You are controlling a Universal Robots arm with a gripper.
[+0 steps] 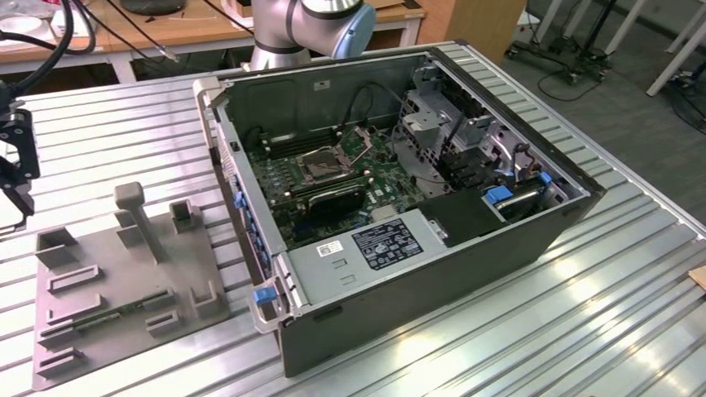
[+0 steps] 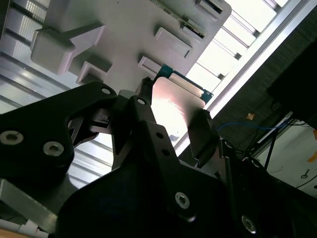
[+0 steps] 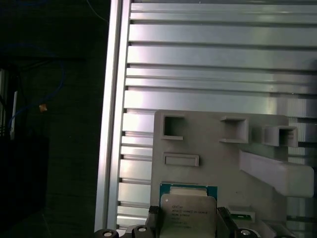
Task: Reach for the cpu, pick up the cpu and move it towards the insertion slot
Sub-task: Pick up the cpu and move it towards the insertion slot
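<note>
**One cpu (image 3: 188, 212) in the grip, insertion slot (image 1: 326, 163) a case wall away**

The small square cpu sits clamped between the two black fingers (image 2: 202, 131) of the gripper (image 2: 173, 111). It is held by opposite edges, and its pale face with a green-blue rim shows in both wrist views. It is clear of the grey plastic fixture (image 1: 121, 281), whose blocks and pockets show behind it on the ribbed aluminium table (image 1: 574, 314). Being square, the cpu has no long axis to speak of.

The insertion slot is a shiny metal frame with a dark centre on the green board. It lies toward the exterior view's right of the gripper, beyond the fixture and inside the open computer case (image 1: 441, 273). The two are well apart, with the case's wall between them.

In the exterior view the gripper hangs fingers-down at the far left edge, above the table and just beside the fixture. The arm (image 1: 303, 25) shows its grey-and-blue joint behind the case. On this evidence the pick looks done and the carry barely begun.
</note>
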